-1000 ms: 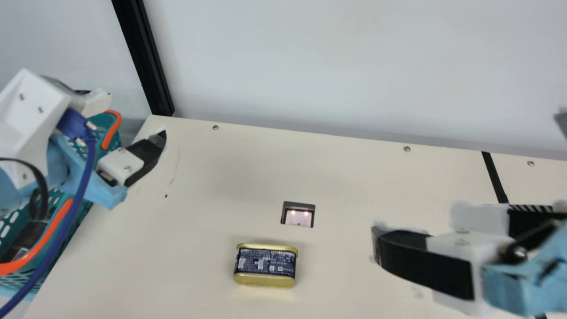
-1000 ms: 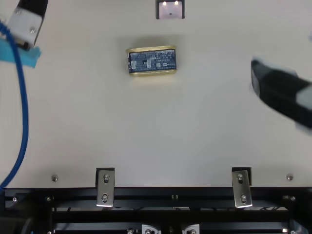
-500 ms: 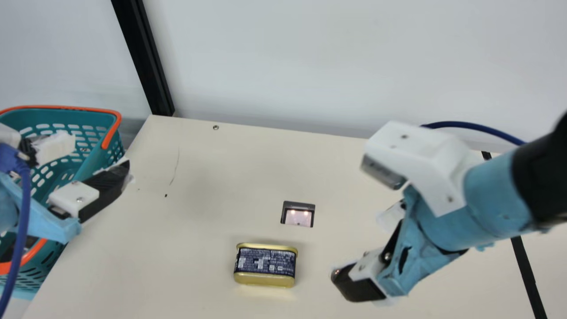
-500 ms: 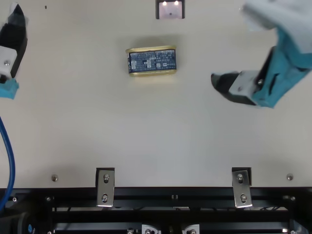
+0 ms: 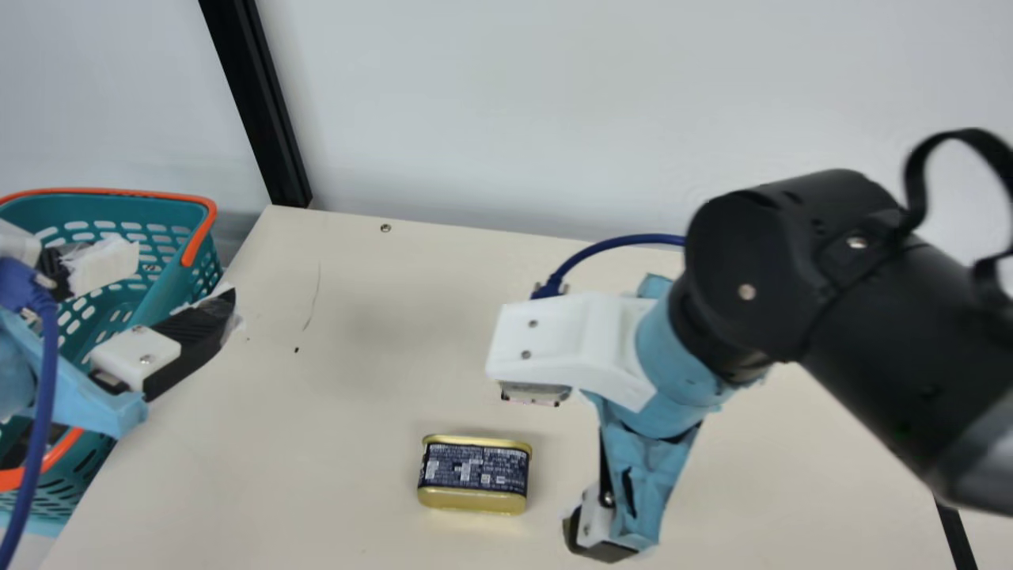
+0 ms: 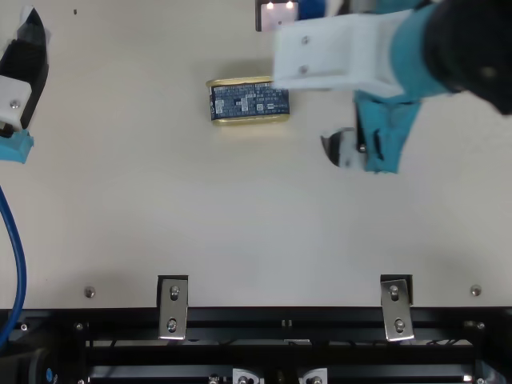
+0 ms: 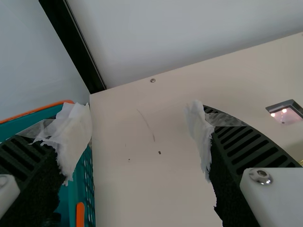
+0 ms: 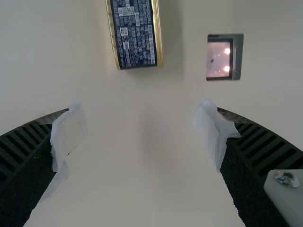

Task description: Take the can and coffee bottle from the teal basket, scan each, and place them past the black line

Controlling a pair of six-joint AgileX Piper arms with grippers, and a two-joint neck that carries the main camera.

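Note:
The gold-edged can (image 5: 474,475) lies on the table with its dark blue printed side up. At the main view's left my left gripper (image 5: 174,293) is over the edge of the teal basket (image 5: 162,297); in its own wrist view the left gripper (image 7: 137,142) stands open with nothing between its fingers. My right gripper (image 5: 589,530) is low beside the can, on its right and apart from it. In the right wrist view the right gripper (image 8: 137,137) is open, and the can (image 8: 135,33) lies beyond the fingertips. A dark object lies in the basket, partly hidden.
The scanner window (image 8: 218,59), lit, is set in the table behind the can. The black line (image 5: 955,538) runs down the table's right side. A black post (image 5: 265,119) stands behind the basket. Metal brackets (image 6: 173,308) sit at the table's near edge.
My right arm has swung in from the right, bringing its gripper closer to the can. My left gripper has drawn back left over the basket's edge. The can has not moved.

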